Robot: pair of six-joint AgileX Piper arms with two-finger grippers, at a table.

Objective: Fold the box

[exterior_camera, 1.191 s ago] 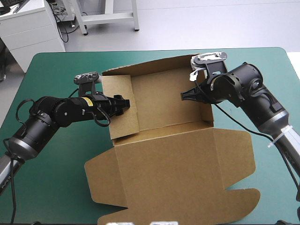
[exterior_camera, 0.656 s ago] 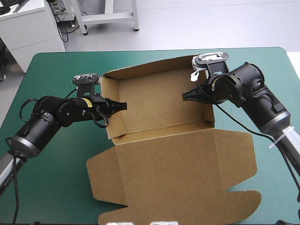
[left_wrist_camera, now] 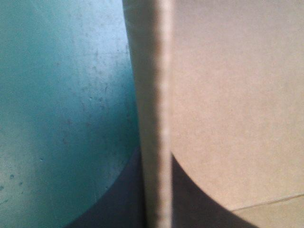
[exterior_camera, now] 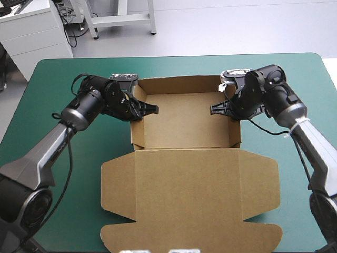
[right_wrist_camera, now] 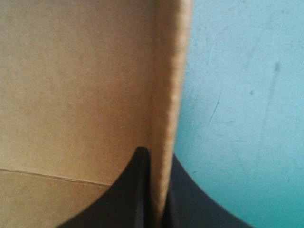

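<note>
Pinching both side walls of a half-built box

Two robot arms work at a table [exterior_camera: 52, 174] with a teal-green cover. The brown box [exterior_camera: 184, 124] is held over the table's middle, toward the far edge. Its far half stands as an open tray with four raised walls. Its lid [exterior_camera: 189, 195] hangs out above the cover, reaching toward the near edge with its flaps spread out.

The left gripper [exterior_camera: 150, 109] reaches in from the left and clamps the left wall [exterior_camera: 137, 126] near its middle. The right gripper [exterior_camera: 217, 108] does the same on the right wall [exterior_camera: 236, 129]. Each wrist view shows the board's top edge running between two black fingers [left_wrist_camera: 190, 194] that are all but pressed together. One finger is inside the tray and the other outside, over the cover. Both grippers are therefore pinching the box.

The step in hand appears to be lowering the box to the table, held by its side walls. The tray looks square and the walls look vertical. Next, both grippers would likely need to let go and draw back without tugging the walls outward. The lid's flaps are not yet folded.
</note>
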